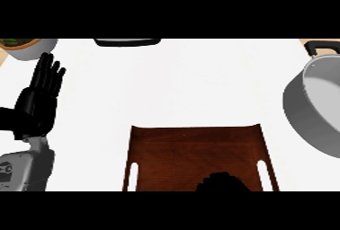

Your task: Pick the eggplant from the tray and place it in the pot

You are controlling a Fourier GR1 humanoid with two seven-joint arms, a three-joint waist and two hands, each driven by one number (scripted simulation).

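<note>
From the head view I saw the right hand (224,182) low over the near end of the brown tray (192,148), fingers hidden, so I couldn't tell its state. No eggplant showed. The pot (312,108) sat beyond it, rightward. The left hand (40,101) rested released, far left.

Our left hand (38,101) rests open at the left edge, fingers up. Our right hand (224,182) barely shows at the bottom edge.

Bright even light; white counter (192,85) washed out, shadowless.
</note>
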